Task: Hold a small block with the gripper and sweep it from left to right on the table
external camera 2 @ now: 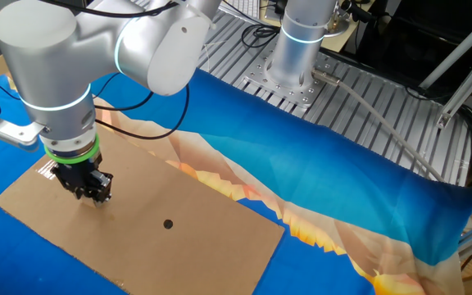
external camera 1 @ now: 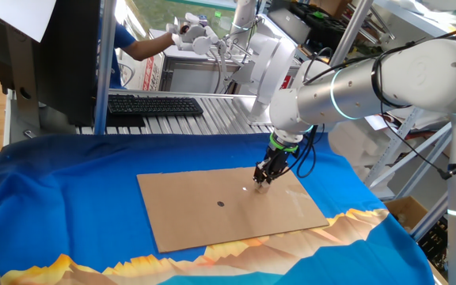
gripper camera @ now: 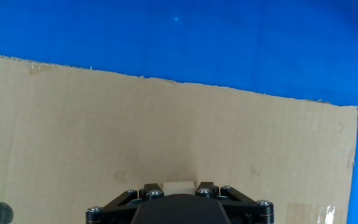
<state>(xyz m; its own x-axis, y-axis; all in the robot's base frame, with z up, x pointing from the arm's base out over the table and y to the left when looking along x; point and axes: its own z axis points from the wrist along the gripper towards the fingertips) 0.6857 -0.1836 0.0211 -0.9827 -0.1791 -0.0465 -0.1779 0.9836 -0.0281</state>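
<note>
**A:** Right, the gripper (external camera 1: 261, 184) sits low over the brown cardboard sheet (external camera 1: 188, 214), just right of the frame's middle in one fixed view. Black fingers, green ring collar, silver-white arm (external camera 1: 386, 75) sweeping in from the upper right.

**B:** And the small block (gripper camera: 180, 186)? I can barely find it from the side.

**A:** Go to the hand view, bottom centre. A pale tan cube face peeks out just above the black claw body, tucked between the two finger mounts. The claw is clenched on it, block pinched in the middle.

**B:** From the other fixed view the gripper (external camera 2: 91, 190) is at lower left of the frame, tips down at the cardboard (external camera 2: 220, 238). There's a pale speck at the fingertips, but it's too small to call with confidence there.

**A:** Agreed. Whether the block actually touches the cardboard, I cannot tell.

**B:** There's a small dark round dot (external camera 1: 220, 203) on the sheet, left of the claw in the first fixed view, near but apart.

**A:** Same dot (external camera 2: 168, 223) shows right of the gripper in the other view, and again in the hand view's bottom left corner (gripper camera: 1, 212).

**B:** The table (external camera 1: 70, 182) wears bright blue cloth all round the sheet, orange-yellow jagged print along the bottom edge.

**A:** Behind it, a grey slatted bench (external camera 1: 220, 115) with a black keyboard (external camera 1: 155, 104), upper left.
</note>
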